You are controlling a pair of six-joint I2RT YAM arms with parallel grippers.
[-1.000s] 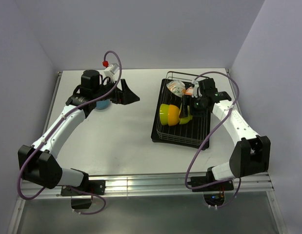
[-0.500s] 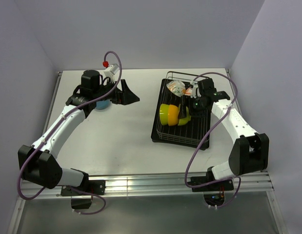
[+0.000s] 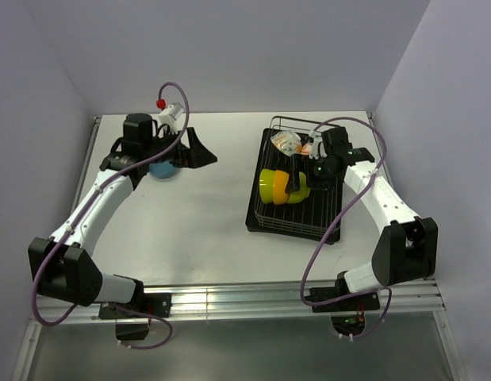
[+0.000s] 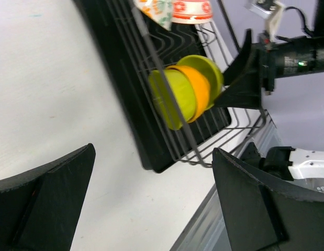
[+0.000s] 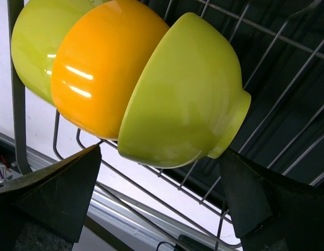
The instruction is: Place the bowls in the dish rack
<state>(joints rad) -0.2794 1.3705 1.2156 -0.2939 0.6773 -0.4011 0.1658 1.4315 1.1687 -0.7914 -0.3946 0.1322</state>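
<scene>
Right gripper (image 5: pixel 160 152): jaws spread wide, gripping nothing.
Green bowl (image 5: pixel 177 89): between those jaws, on edge against orange bowl (image 5: pixel 99 68), so the rack (image 3: pixel 297 218) props it.
Left gripper (image 4: pixel 154 151): wide, empty.
Blue bowl (image 3: pixel 161 169): behind left jaws, not yet racked.

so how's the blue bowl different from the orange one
Colour: the blue bowl is blue, the orange bowl is orange.
Place: the blue bowl sits on the table, outside the dish rack; the orange bowl is inside the rack.
Pose: the orange bowl stands on edge, nested between two lime green bowls; the blue bowl is on its own.
Both are small and round.
</scene>
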